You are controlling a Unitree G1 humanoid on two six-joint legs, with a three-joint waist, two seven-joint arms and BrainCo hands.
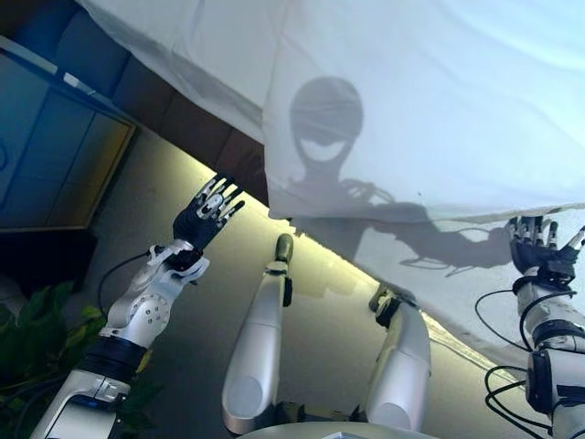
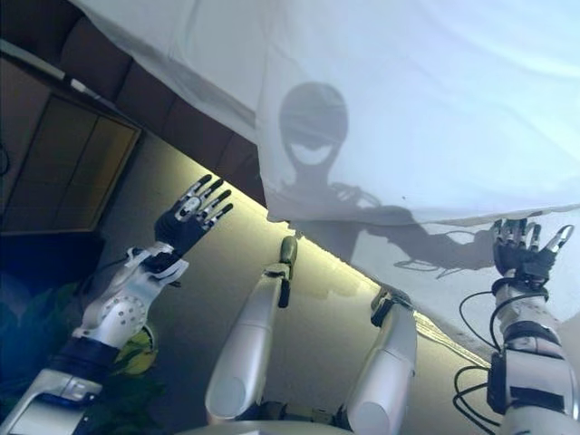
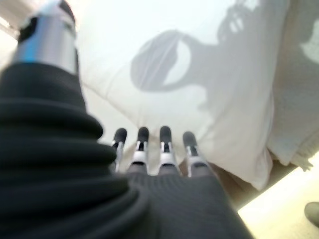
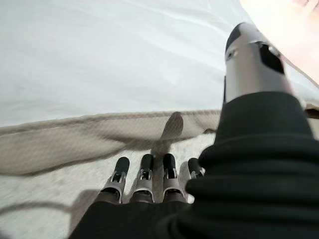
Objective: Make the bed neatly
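Your left hand [image 1: 207,217] is raised off the bed, fingers straight and spread, holding nothing; the white duvet [image 1: 411,110] hangs just beyond its fingertips, its draped corner nearest. Your right hand [image 1: 539,245] sits at the duvet's lower edge, fingers extended, nothing grasped. Past those fingers you see the duvet's edge lying over the textured white mattress cover [image 4: 55,179], a beige band between them.
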